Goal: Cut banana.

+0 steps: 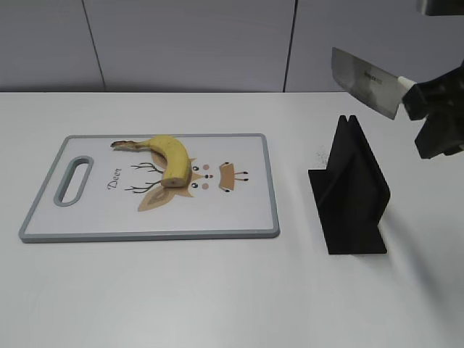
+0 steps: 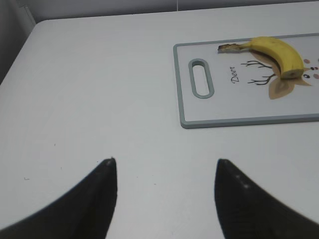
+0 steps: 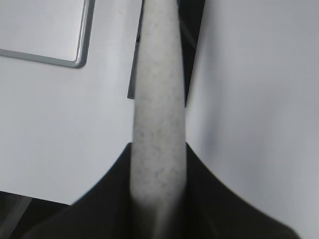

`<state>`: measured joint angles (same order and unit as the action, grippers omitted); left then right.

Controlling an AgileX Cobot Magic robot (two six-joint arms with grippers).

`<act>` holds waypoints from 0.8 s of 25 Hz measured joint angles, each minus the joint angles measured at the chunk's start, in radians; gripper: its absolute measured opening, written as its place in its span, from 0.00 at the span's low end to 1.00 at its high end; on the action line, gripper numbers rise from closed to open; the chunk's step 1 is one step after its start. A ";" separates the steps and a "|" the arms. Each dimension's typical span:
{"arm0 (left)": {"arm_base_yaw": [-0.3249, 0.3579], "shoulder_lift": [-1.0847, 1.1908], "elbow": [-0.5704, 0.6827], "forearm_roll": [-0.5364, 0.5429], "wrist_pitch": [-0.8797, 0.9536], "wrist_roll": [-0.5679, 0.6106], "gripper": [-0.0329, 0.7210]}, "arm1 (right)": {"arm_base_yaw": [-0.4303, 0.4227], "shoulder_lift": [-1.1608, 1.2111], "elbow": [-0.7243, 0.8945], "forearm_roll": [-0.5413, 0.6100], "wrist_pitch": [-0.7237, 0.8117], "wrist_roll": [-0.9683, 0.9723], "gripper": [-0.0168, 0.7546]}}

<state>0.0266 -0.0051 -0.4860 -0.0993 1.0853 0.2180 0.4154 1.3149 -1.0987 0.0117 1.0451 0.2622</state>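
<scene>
Right hand (image 3: 158, 199) clamped on knife (image 1: 366, 81), left hand (image 2: 164, 172) spread wide, empty, banana (image 1: 171, 158) on cutting board (image 1: 217, 210)

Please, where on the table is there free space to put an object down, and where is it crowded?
Bare table lies in front of the cutting board and the black knife stand, and also left of the board, where the open left gripper hovers. The strip between board and stand is narrow. On the board, the banana occupies the middle; above the stand, the right gripper holds the knife.

You have a white table (image 1: 181, 290) running back to a pale grey panelled wall (image 1: 181, 43). A black, upright plastic knife stand (image 1: 351, 192) sits on the table.
</scene>
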 joint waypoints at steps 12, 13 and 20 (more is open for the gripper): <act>0.000 0.004 0.000 0.000 0.000 0.000 0.83 | 0.000 -0.003 -0.170 0.000 0.165 -0.004 0.25; 0.000 0.006 0.000 0.000 0.000 0.000 0.83 | 0.000 -0.004 -0.190 0.000 0.171 -0.004 0.25; 0.000 0.006 0.000 0.002 0.000 0.000 0.83 | 0.000 -0.007 -0.295 0.000 0.178 -0.005 0.25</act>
<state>0.0266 0.0013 -0.4860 -0.0973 1.0853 0.2180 0.4154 1.3079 -1.3942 0.0117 1.2226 0.2573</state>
